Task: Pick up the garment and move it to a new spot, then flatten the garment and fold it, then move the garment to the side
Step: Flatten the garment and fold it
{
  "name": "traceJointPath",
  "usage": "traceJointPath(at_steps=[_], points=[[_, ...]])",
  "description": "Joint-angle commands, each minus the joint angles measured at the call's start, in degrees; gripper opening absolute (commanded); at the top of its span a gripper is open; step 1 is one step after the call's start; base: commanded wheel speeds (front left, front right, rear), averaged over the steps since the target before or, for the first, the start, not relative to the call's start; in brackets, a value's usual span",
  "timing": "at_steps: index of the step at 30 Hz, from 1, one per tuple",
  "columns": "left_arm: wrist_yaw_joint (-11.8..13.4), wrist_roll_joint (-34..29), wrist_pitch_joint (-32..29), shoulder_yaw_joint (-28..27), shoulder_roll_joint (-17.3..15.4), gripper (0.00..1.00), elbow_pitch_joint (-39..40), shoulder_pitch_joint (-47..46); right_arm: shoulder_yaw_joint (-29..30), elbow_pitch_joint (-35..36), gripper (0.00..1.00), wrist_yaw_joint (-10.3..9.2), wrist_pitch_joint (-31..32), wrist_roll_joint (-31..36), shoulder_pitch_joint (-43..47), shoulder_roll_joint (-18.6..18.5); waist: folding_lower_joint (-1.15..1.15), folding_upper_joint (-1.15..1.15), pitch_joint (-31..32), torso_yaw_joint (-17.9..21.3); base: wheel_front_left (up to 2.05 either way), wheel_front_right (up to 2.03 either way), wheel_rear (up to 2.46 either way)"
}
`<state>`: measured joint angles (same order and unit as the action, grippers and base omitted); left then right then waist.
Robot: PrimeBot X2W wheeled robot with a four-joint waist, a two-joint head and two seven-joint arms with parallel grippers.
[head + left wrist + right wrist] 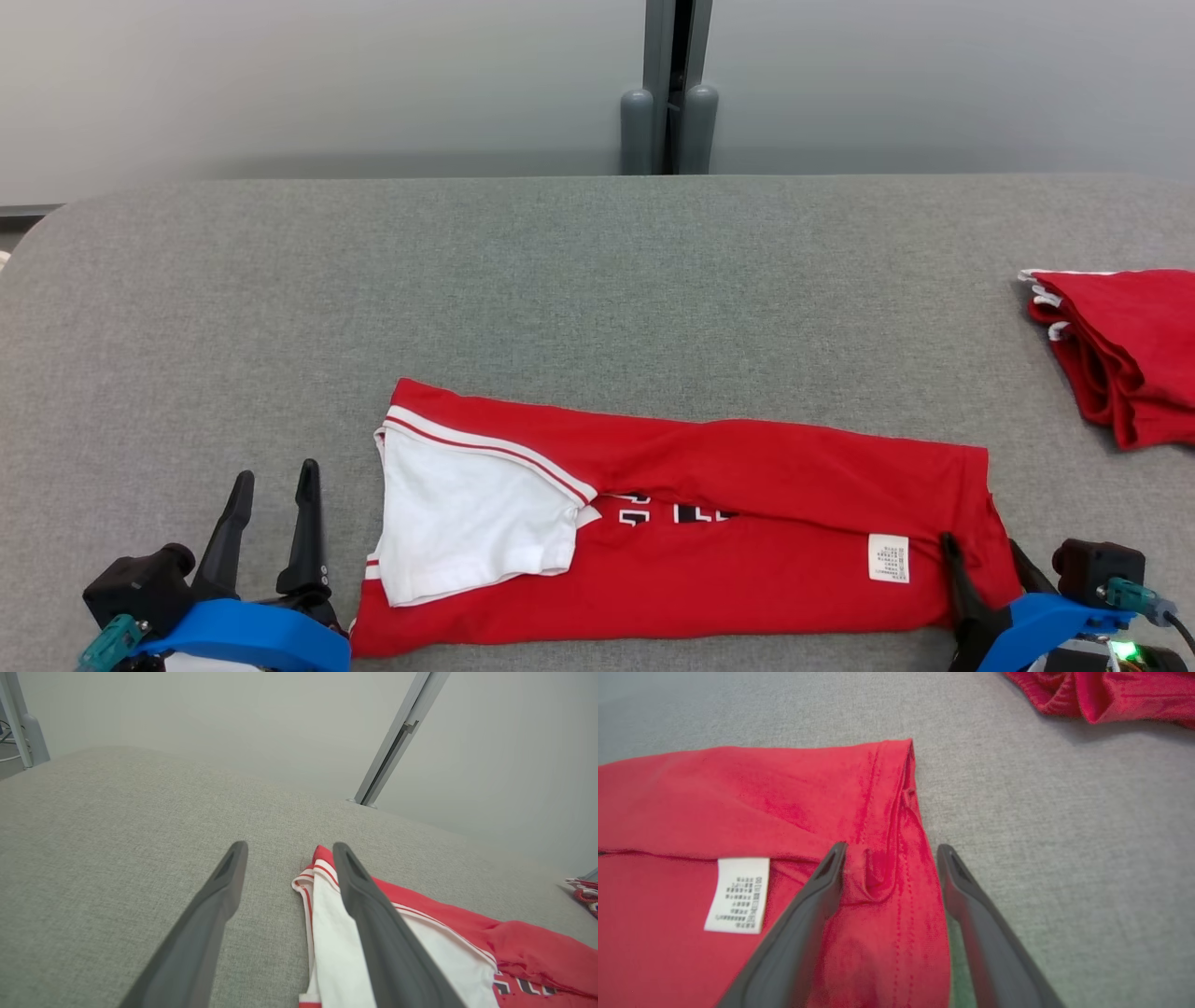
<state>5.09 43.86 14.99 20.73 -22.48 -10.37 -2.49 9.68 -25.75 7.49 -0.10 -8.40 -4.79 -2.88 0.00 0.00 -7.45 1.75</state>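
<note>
We're in the folding step: the red jersey with a white sleeve (pixel 747 560) lies near the front edge of the grey fabric-covered bench (pixel 560 280), doubled lengthwise into a long band. Our left fingers (pixel 306 523) stand wide apart and empty, just beside its sleeve end without touching. Our right fingers (pixel 817 896) gape equally wide astride the hem end, clamping nothing. A second red garment (pixel 1130 345), folded, sits well apart on the right. Next, we judge, comes a crosswise fold: the right side must pinch its end cleanly, gathering every layer.
</note>
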Motion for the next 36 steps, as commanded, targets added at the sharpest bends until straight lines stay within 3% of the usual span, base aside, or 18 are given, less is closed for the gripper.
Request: traceJointPath(at_steps=[1, 4, 5, 6, 8, 9, 16, 23, 27, 31, 36], points=[[-0.11, -0.51, 0.25, -0.56, 0.54, 1.0, -0.17, -0.11, 0.05, -2.12, 1.0, 0.01, 0.01, -0.14, -1.1, -0.03, 0.0, 0.0, -0.41, -0.49, 0.0, 0.0, 0.0], [-0.5, -1.05, 0.25, -1.17, 0.82, 1.0, -0.64, -0.18, -1.23, -6.28, 1.0, 0.01, 1.26, -1.39, -2.22, 0.07, 0.0, 0.0, -0.68, -0.79, 0.0, 0.0, 0.0], [-0.49, -1.19, 0.25, -1.32, 1.0, 1.0, -0.78, -0.17, -1.67, -7.31, 0.78, 0.01, 1.83, -1.66, -2.47, 0.15, 0.0, 0.0, -0.74, -0.81, 0.0, 0.0, 0.0], [-0.57, -1.37, 0.25, -1.41, 1.11, 1.0, -0.89, -0.19, -2.13, -8.15, 0.46, 0.02, 2.17, -1.97, -2.83, 0.29, 0.0, 0.0, -0.79, -0.81, 0.0, 0.0, 0.0], [-0.67, -1.72, 0.26, -1.78, 1.25, 1.0, -1.08, -0.2, -3.11, -9.04, 0.2, 0.09, 2.74, -2.61, -3.77, 0.45, 0.0, 0.0, -0.85, -0.68, 0.0, 0.0, 0.0], [-0.75, -1.84, 0.25, -1.91, 1.33, 1.0, -1.13, -0.22, -3.44, -9.08, 0.01, 0.09, 2.74, -3.06, -4.38, 0.47, 0.0, 0.0, -0.87, -0.54, 0.0, 0.0, 0.0], [-0.83, -3.14, 0.25, -2.67, 2.02, 1.0, -0.94, -0.11, -0.52, -4.42, 0.0, 0.01, 3.04, -1.14, -7.13, -0.2, 0.0, 0.0, -0.67, 1.74, 0.0, 0.0, 0.0], [-0.99, -4.04, 0.25, -2.42, 2.73, 1.0, -1.26, -0.82, 6.85, 4.82, 0.0, 0.0, 8.35, -0.76, -3.31, -3.28, 0.0, 0.0, -0.77, 3.01, 0.0, 0.0, 0.0], [-1.07, -4.46, 0.26, -2.28, 2.89, 1.0, -1.77, -1.12, 8.59, 10.11, 0.0, 0.0, 11.66, -3.13, -1.46, -2.91, 0.0, 0.0, -0.93, 3.21, 0.0, 0.0, 0.0], [-0.92, -5.24, 0.25, -1.78, 2.76, 1.0, -2.69, -1.71, 6.43, 13.91, 0.0, 0.01, 14.27, -6.84, -0.85, -1.42, 0.0, 0.0, -0.95, 2.83, 0.0, 0.0, 0.0], [-0.28, -5.52, 0.11, -1.66, 2.5, 1.0, -3.31, -2.26, -0.36, 17.13, 0.0, 0.01, 15.66, -12.03, -1.95, -0.32, 0.0, 0.0, -0.72, 1.67, 0.0, 0.0, 0.0]])
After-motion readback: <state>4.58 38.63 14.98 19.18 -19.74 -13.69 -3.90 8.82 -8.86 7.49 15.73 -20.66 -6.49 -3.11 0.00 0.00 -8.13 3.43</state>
